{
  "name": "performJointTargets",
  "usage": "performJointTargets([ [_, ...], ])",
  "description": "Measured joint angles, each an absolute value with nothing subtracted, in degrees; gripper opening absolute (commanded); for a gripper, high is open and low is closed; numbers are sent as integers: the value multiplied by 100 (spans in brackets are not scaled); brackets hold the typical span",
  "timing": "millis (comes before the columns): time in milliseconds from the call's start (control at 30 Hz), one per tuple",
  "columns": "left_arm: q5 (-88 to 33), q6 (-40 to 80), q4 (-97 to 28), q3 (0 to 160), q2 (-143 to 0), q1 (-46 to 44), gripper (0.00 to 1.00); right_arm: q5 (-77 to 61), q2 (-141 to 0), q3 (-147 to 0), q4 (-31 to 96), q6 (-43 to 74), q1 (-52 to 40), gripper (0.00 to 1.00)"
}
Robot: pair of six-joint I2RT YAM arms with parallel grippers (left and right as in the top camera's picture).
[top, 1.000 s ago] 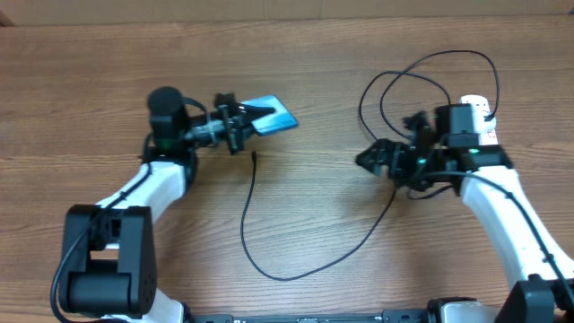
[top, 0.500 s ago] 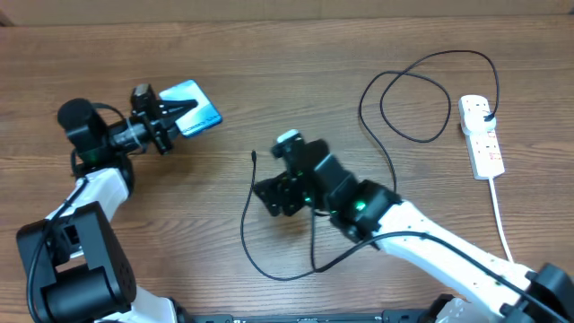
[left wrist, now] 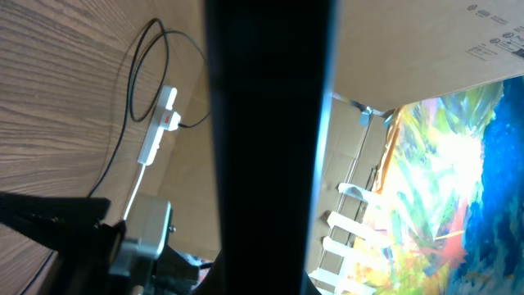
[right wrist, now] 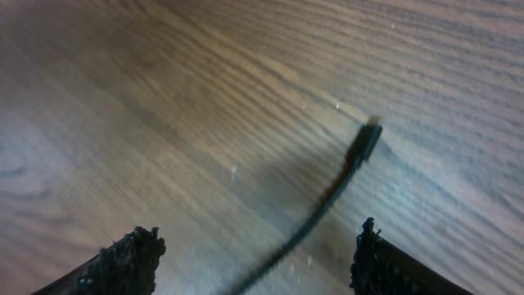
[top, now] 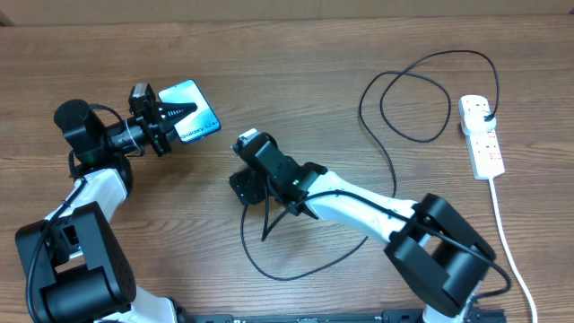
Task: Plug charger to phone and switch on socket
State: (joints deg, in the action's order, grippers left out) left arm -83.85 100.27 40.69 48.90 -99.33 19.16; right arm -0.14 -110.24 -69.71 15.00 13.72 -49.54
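My left gripper (top: 160, 119) is shut on the phone (top: 190, 112), held off the table at the back left with its blue screen and "Galaxy" text facing up. In the left wrist view the phone (left wrist: 270, 139) is a dark band seen edge-on. The black charger cable (top: 287, 279) loops across the table. My right gripper (top: 244, 187) is open and low over the cable's free end. In the right wrist view the connector tip (right wrist: 368, 135) lies on the wood, and the cable runs back between my open fingers (right wrist: 254, 250), untouched. The white socket strip (top: 482, 144) lies at the far right.
The socket strip's white cord (top: 507, 233) runs down the right side towards the front edge. The strip also shows in the left wrist view (left wrist: 160, 123). The cable's big loop (top: 439, 56) lies at the back right. The wooden tabletop (top: 296, 81) is bare between the arms.
My right arm swept from the socket side across to the left and now hovers over the cable's free end. My left gripper carried the phone further left and has held it there.
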Motion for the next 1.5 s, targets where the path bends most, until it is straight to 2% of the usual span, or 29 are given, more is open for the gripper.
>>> performJointTargets([
  [267,-8405,9983,4069,4890,-9933,1916,4,565,-11695,-7118,1448,1415,-4954,65],
  [433,-8477,9920,4069,4890,-9933,1916,4,770,-11845,-7135,1146,1496,-4954,52],
  [533,-8525,9896,4069,4890,-9933,1916,4,834,-11909,-7159,989,1712,-4945,38],
  [700,-8552,9896,4069,4890,-9933,1918,4,849,-11955,-7192,928,2163,-4831,21],
  [733,-8552,9896,4069,4890,-9933,1916,5,832,-11955,-7192,958,2259,-4744,13],
  [800,-8554,9894,4069,4890,-9933,1916,4,834,-11955,-7201,1000,2346,-4654,4],
  [1000,-8552,9800,4069,4890,-9933,1916,4,303,-11955,-7282,1245,2536,-4335,4],
  [1200,-8549,9448,4049,4890,-9933,1916,4,-1533,-11719,-7338,2032,2766,-3728,4],
  [1367,-8510,9056,3894,4895,-9933,1879,5,-2714,-10711,-7334,2676,2543,-2877,4],
  [1500,-8180,8565,3107,4912,-9933,1660,5,-3129,-9579,-7334,3498,2226,-2110,4],
])
